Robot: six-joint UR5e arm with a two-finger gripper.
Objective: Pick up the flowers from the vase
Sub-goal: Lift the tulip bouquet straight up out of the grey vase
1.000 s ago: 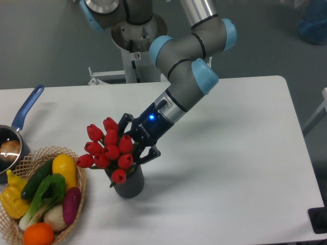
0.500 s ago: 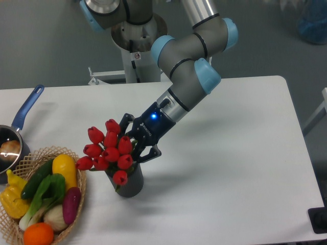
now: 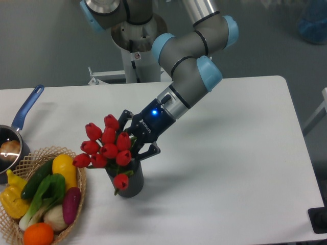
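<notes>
While my hand (image 3: 134, 145) grips the flowers (image 3: 106, 148) by their stems just above the vase (image 3: 127, 182), the grasp looks made; the stems remain in the vase's mouth, so lifting them clear is left.

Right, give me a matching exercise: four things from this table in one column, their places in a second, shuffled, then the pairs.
Things:
1. flowers
2. vase
3. wicker basket
4. saucepan

Places:
A. at the table's left edge, blue handle pointing up and away
B. front left corner, filled with vegetables
C. standing just right of the basket
D. bunched above the vase mouth, against the gripper

Pairs: 1-D, 2-C, 3-B, 4-A
</notes>
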